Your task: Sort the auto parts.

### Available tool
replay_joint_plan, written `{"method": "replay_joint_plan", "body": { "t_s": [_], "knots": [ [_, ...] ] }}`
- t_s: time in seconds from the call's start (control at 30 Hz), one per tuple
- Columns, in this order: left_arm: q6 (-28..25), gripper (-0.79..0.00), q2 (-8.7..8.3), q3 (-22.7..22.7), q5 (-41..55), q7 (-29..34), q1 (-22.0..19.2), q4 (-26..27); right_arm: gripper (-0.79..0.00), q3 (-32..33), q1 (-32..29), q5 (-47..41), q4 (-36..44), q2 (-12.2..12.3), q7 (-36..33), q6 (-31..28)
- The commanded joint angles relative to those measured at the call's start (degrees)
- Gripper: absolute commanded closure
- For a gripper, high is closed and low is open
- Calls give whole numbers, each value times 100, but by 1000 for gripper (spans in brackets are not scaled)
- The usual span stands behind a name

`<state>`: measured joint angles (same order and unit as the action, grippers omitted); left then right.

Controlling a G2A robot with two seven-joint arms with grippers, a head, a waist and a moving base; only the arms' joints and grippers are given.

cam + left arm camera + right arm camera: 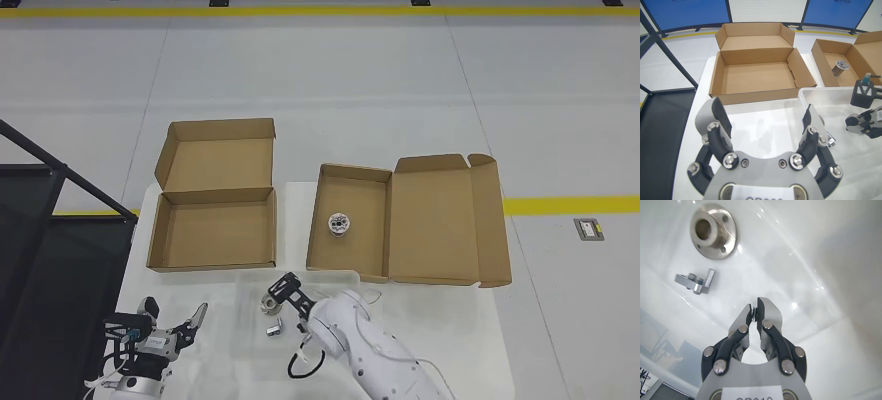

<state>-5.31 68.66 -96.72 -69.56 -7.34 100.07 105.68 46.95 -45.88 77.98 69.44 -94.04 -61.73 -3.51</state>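
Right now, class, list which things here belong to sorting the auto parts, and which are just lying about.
Belong to the job: screw, gripped by the right claw; flange and bracket in the clear bin; left box; right box holding a round part.
Just lying about: black rack; blue panels behind.

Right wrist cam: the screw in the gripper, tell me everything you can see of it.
The screw is small and of shiny silver metal, with threads at the end toward the fingertips and a smooth section behind. It lies lengthwise between the black ribbed pads of the right gripper, which is shut on it from both sides. Nothing else touches it that I can see. Behind it is the pale floor of the bin. No head can be made out.
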Motion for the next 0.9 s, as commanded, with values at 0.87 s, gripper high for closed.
{"method": "replay_joint_plan", "body": {
  "t_s": [0.87],
  "knots": [
    [0,-785,0,0,0,0,0,0,0,1602,32,1541,498,395,2065,-184]
  ]
}}
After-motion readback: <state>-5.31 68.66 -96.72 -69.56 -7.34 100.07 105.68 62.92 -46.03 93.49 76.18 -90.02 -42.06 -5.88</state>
